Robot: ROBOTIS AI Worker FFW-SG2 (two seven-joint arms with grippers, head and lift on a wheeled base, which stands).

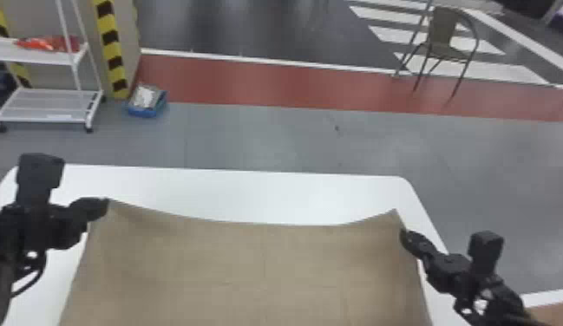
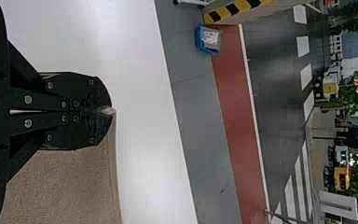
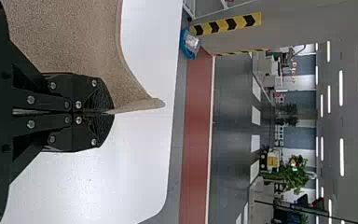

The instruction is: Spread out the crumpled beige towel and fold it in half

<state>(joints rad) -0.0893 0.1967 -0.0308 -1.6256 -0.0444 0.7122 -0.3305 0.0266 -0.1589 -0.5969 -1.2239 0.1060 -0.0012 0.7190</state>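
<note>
The beige towel is stretched wide between both grippers, its far edge sagging in the middle over the white table. At its far left corner, my left gripper is shut on the cloth. My right gripper holds the right side edge just below the far right corner. In the left wrist view, the closed left gripper pinches the very corner of the towel. In the right wrist view, the right gripper is closed on the edge of the towel, with the corner tip sticking out beyond it.
The white table has its far edge and rounded far right corner beyond the towel. On the floor past it are a white shelf cart, a blue bin and a chair.
</note>
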